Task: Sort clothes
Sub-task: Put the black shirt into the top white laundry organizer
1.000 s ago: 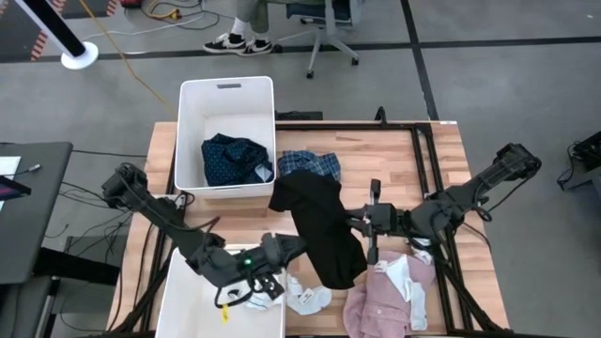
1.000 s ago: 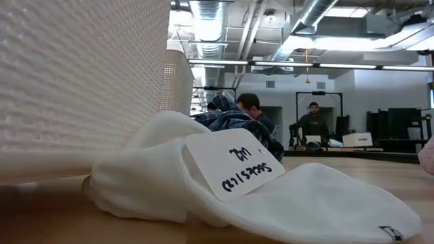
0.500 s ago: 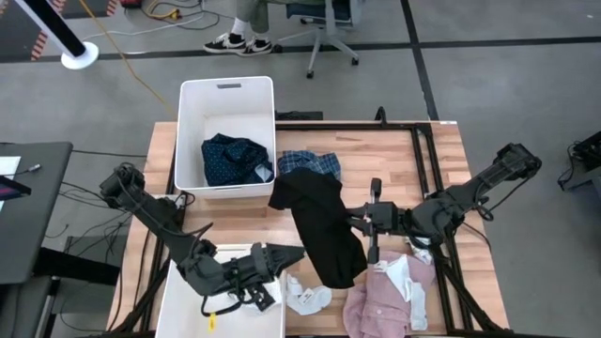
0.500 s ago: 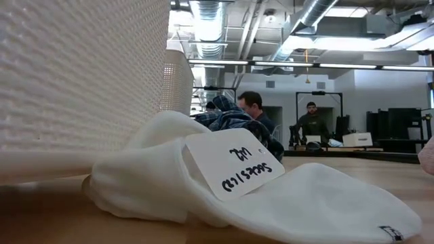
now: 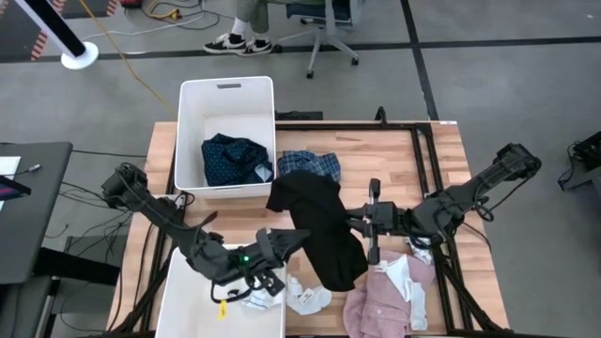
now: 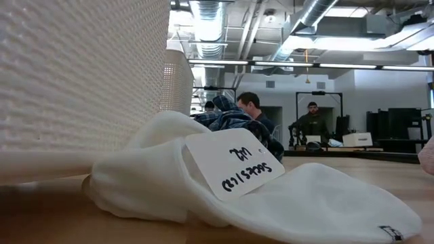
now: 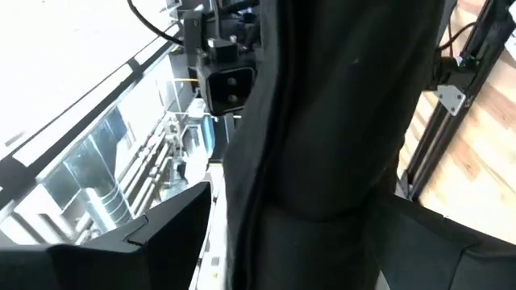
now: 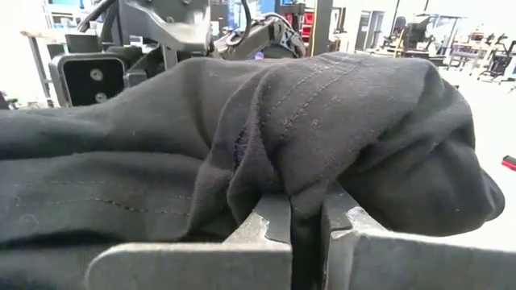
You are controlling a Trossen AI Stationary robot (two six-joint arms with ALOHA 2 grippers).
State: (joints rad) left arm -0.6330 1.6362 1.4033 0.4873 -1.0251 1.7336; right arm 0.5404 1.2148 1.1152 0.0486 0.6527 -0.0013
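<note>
Wooden table (image 5: 441, 169): black top (image 5: 319, 225) pinched by right tool (image 5: 355, 225).

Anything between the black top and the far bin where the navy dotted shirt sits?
Nothing visible blocks it. Only the right hand grips the black top: right hand on one edge, left hand open by the other. The far bin is open-topped; the blue plaid shirt lies beside it on the table.

I raised my left gripper (image 5: 291, 241) slightly by the left edge of the black top (image 5: 319, 225) and kept it open. The top's upper left corner shifted slightly leftward, nearer the far bin (image 5: 225, 94).
</note>
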